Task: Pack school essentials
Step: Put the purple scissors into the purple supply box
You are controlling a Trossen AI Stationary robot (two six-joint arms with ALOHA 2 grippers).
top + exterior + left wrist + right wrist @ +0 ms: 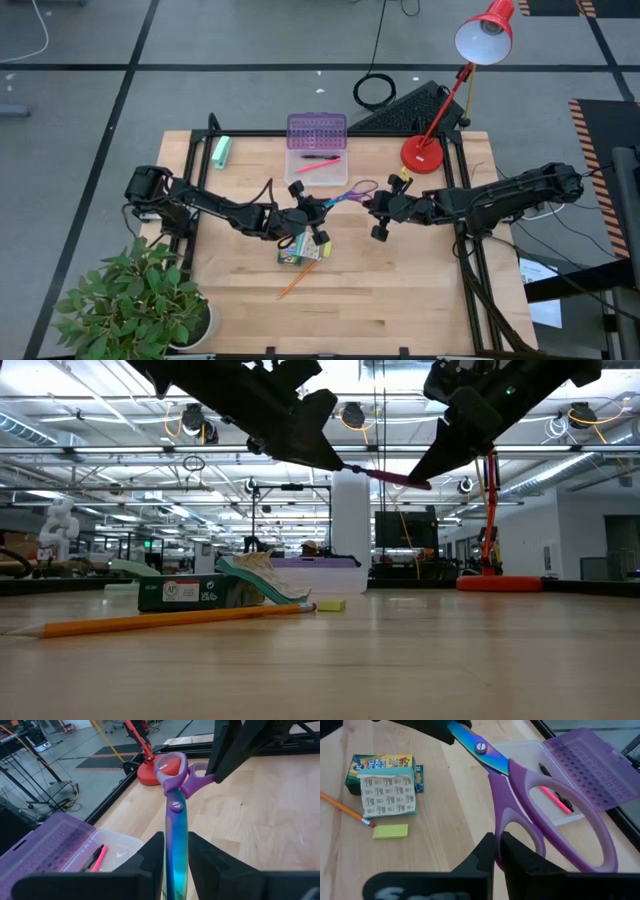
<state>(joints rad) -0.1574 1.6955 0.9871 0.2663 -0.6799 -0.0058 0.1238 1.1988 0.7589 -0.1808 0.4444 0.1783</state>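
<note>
While both grippers (left (pixel 312 207), right (pixel 378 205)) hold scissors (pixel 352 193), no label reads clearly.

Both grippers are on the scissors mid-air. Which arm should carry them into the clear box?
Probably left. The left gripper clamps the blades of the scissors, and in the high view it hangs nearer the clear box. The right gripper only pinches a handle loop, farther away.

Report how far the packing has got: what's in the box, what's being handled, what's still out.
Done: a pink pen and a black one lie in the clear box. In hand: the purple-handled scissors are held above the table, blades in the left gripper, handle in the right gripper. Left: the crayon box, orange pencil and small yellow piece remain on the table.
</note>
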